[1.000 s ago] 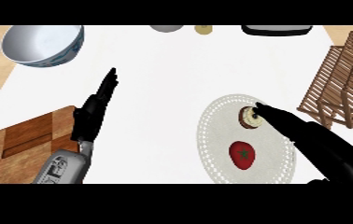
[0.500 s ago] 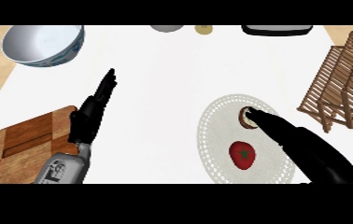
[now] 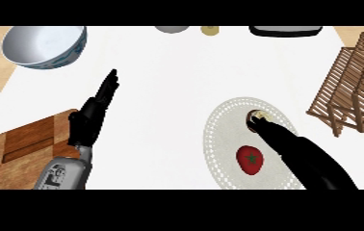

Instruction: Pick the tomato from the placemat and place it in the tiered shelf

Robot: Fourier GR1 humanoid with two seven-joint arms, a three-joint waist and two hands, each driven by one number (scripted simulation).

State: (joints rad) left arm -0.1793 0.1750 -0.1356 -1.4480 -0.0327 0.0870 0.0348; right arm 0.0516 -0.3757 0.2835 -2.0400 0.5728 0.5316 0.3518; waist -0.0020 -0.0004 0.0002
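Note:
The red tomato (image 3: pixel 250 159) lies on the lower part of a round white placemat (image 3: pixel 224 129), right of centre. My right hand (image 3: pixel 283 137) stretches up-left over the mat, just right of the tomato and not holding it, with its fingers straight. Its fingertips (image 3: pixel 260 121) reach a small dark round object (image 3: pixel 253 115) near the mat's top. The wooden tiered shelf (image 3: pixel 344 94) stands at the right edge. My left hand (image 3: pixel 91 115) rests open at the left, fingers pointing up.
A blue-and-white bowl (image 3: pixel 45 45) sits at the back left. A wooden cutting board (image 3: pixel 28 140) lies at the lower left, beside my left forearm. Small items line the back edge: a grey object (image 3: pixel 172 29), a yellowish one (image 3: pixel 209 31) and a black one (image 3: pixel 284 31).
My right hand and forearm have shifted left and slightly down across the placemat, closer to the tomato. The left hand and the tomato have stayed put.

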